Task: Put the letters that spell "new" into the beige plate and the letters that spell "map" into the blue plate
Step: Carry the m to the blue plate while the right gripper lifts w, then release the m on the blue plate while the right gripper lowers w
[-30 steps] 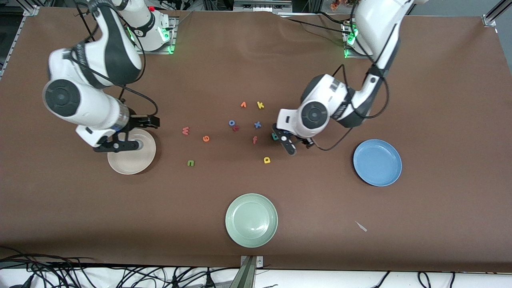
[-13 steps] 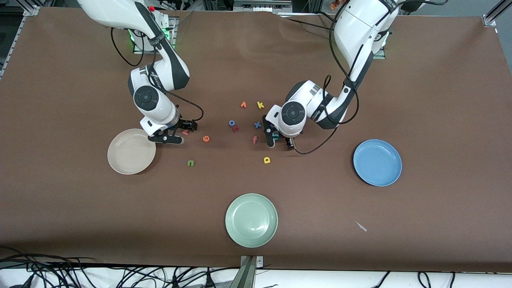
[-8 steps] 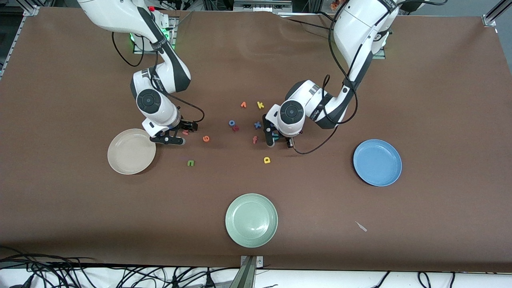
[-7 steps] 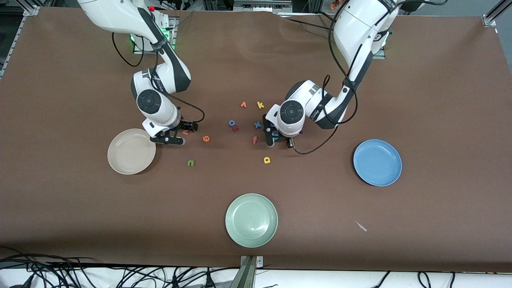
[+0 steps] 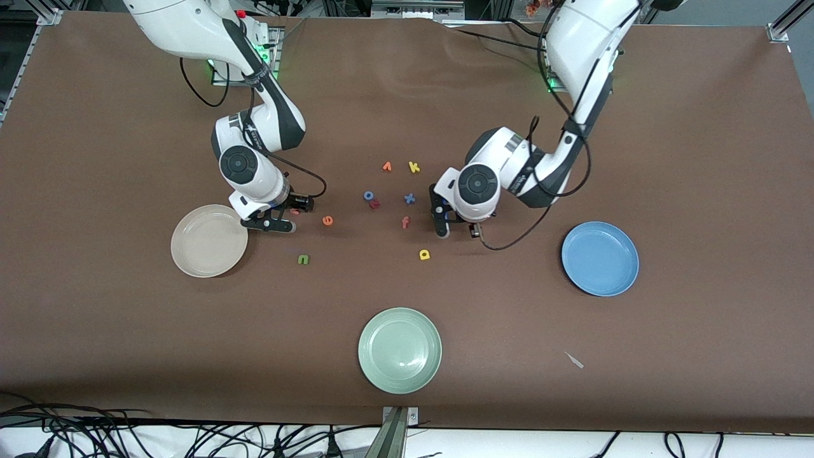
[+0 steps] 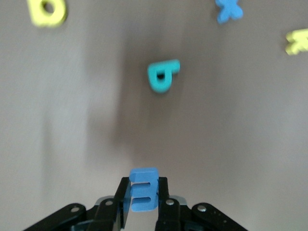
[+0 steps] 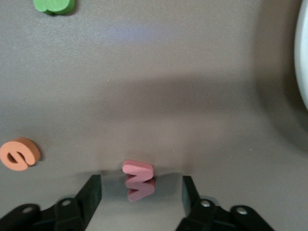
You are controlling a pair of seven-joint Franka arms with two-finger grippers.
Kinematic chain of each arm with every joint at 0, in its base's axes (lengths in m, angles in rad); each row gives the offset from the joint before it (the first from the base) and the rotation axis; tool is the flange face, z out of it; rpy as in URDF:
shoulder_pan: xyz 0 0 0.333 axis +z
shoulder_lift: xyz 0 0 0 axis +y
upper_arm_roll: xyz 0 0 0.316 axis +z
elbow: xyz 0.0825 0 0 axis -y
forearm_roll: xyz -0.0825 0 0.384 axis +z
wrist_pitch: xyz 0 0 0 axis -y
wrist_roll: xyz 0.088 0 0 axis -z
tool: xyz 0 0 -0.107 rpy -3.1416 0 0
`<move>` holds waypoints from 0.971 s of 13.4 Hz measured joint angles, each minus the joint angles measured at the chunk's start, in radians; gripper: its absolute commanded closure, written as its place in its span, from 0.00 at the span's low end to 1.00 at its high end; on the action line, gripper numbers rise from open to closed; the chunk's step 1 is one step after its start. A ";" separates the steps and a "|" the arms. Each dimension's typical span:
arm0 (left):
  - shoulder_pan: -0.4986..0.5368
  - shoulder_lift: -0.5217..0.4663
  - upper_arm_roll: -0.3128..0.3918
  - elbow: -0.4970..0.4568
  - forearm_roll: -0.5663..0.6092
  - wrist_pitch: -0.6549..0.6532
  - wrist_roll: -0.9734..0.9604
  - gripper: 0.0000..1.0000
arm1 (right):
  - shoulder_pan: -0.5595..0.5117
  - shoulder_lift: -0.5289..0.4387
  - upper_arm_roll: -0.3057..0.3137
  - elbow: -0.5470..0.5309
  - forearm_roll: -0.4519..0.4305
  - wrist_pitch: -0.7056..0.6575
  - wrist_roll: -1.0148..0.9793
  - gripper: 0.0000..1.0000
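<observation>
In the left wrist view the blue m (image 6: 143, 189) is pinched upright in my left gripper (image 6: 143, 185), shut and raised over the teal letter (image 6: 162, 76). From the front that gripper (image 5: 440, 219) hangs to the right of the salmon f (image 5: 405, 222) and the yellow p (image 5: 425, 254), covering the teal letter. My right gripper (image 7: 140, 185) stands open on the table astride the salmon-pink w (image 7: 138, 179), with gaps on both sides. It (image 5: 289, 214) is beside the beige plate (image 5: 208, 240). The orange e (image 5: 327, 220) and green n (image 5: 304, 259) lie close by. The blue plate (image 5: 600, 258) sits toward the left arm's end.
A pale green plate (image 5: 399, 350) lies nearest the front camera. Spare letters cluster mid-table: orange v (image 5: 386, 166), yellow k (image 5: 414, 167), blue o (image 5: 368, 195), a red letter (image 5: 374, 204), blue x (image 5: 409, 198). A small scrap (image 5: 574, 360) lies near the front edge.
My left gripper has shut on the blue m, lifted it and shifted slightly toward the left arm's end. My right gripper's fingers have drawn closer together around the w.
</observation>
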 measured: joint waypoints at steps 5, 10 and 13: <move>0.203 -0.083 0.012 0.008 0.025 -0.170 0.164 0.98 | 0.000 0.002 0.001 0.000 0.002 0.003 0.000 0.81; 0.367 -0.072 0.014 -0.003 0.204 -0.156 0.222 0.94 | 0.000 0.002 0.001 0.030 0.004 -0.028 0.010 0.91; 0.406 -0.033 0.013 -0.020 0.259 -0.044 0.241 0.94 | -0.005 0.000 -0.001 0.159 0.004 -0.229 0.018 0.91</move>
